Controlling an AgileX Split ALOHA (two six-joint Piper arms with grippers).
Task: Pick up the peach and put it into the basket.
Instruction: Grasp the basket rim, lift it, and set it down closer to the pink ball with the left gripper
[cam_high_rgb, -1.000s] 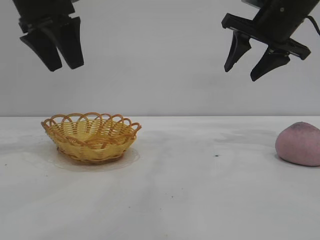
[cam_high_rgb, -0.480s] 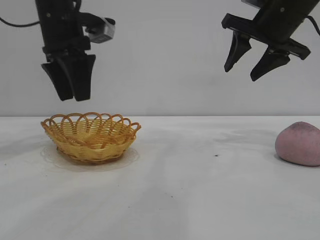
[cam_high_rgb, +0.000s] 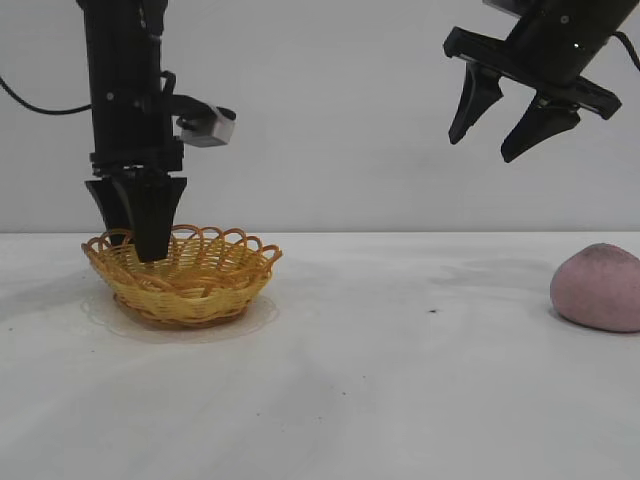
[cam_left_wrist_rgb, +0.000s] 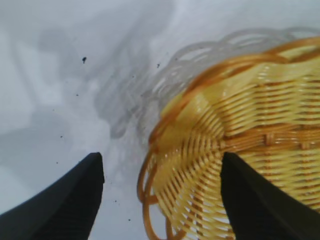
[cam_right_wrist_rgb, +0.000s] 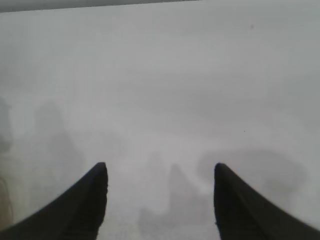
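The yellow woven basket (cam_high_rgb: 190, 285) with its orange looped rim sits on the white table at the left. My left gripper (cam_high_rgb: 148, 250) points straight down at the basket's left side. In the left wrist view this gripper (cam_left_wrist_rgb: 161, 156) is open, with the basket (cam_left_wrist_rgb: 250, 125) rim between its fingers and touching neither; one finger stands over the weave, the other over bare table. The dusty-pink peach (cam_high_rgb: 600, 288) lies at the far right edge of the table. My right gripper (cam_high_rgb: 482, 150) hangs open high above the table, up and to the left of the peach; the right wrist view shows it (cam_right_wrist_rgb: 160, 165) empty over bare table.
A white tabletop (cam_high_rgb: 400, 380) runs between basket and peach, with a small dark speck (cam_high_rgb: 433, 311) on it. A plain grey wall stands behind. A cable trails from the left arm (cam_high_rgb: 125, 90).
My left gripper has come down from the top of the view to the basket's rim and its jaws have narrowed somewhat. The right arm, peach and basket have not moved.
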